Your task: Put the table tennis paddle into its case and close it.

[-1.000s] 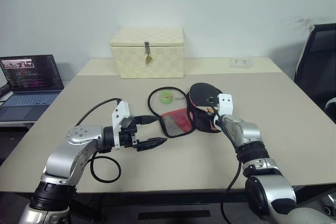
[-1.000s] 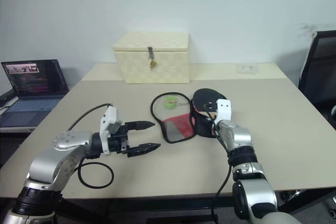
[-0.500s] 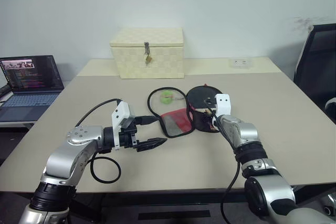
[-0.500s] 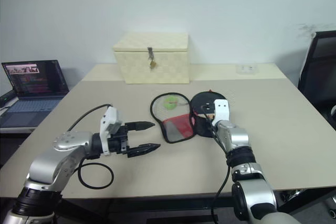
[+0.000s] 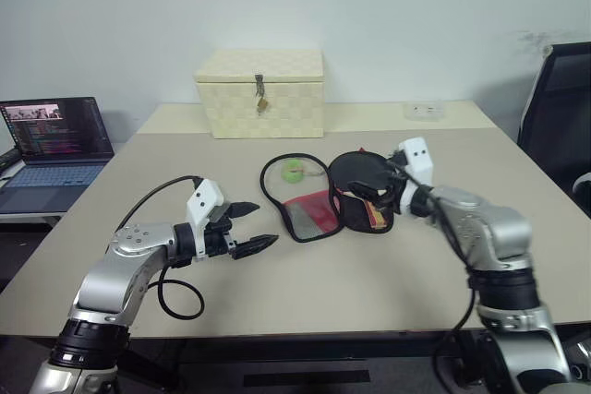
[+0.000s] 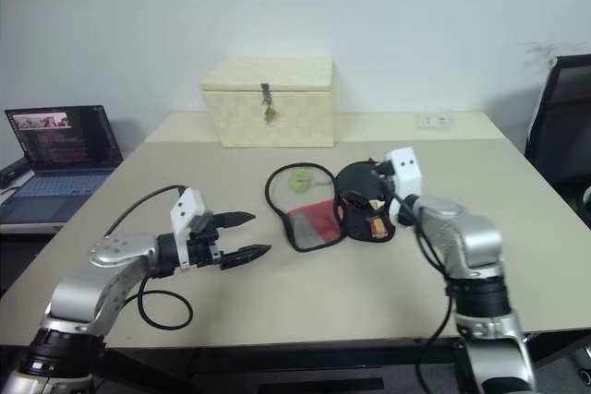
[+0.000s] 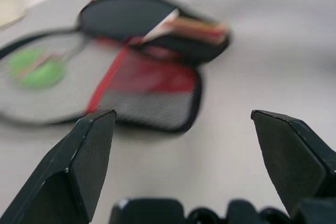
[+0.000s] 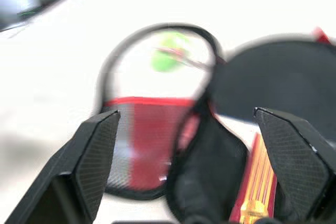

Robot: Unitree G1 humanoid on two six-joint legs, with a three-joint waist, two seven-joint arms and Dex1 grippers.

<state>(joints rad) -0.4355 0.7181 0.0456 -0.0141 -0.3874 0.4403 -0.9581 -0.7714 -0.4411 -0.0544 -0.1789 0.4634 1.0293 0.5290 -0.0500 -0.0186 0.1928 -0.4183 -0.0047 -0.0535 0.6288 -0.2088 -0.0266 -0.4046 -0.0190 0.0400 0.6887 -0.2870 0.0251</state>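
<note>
The right tool (image 5: 377, 185) is now lifted off the table tennis paddle (image 5: 363, 175), drawn back toward the robot's right, and its fingers stand spread apart where a second ago they were down at the paddle's handle. The left tool (image 5: 253, 227) sits slightly lower and farther left on the surface (image 5: 305, 283).

Table tennis paddle (image 8: 257, 182) under right gripper (image 8: 186, 145): handle cut by frame edge, face blurred against case (image 8: 142, 150). Green ball tag (image 7: 37, 69) ahead of left gripper (image 7: 184, 145) smeared; cord indistinct. Laptop (image 5: 51, 149), beyond left gripper: screen text unreadable, cropped at frame edge.
</note>
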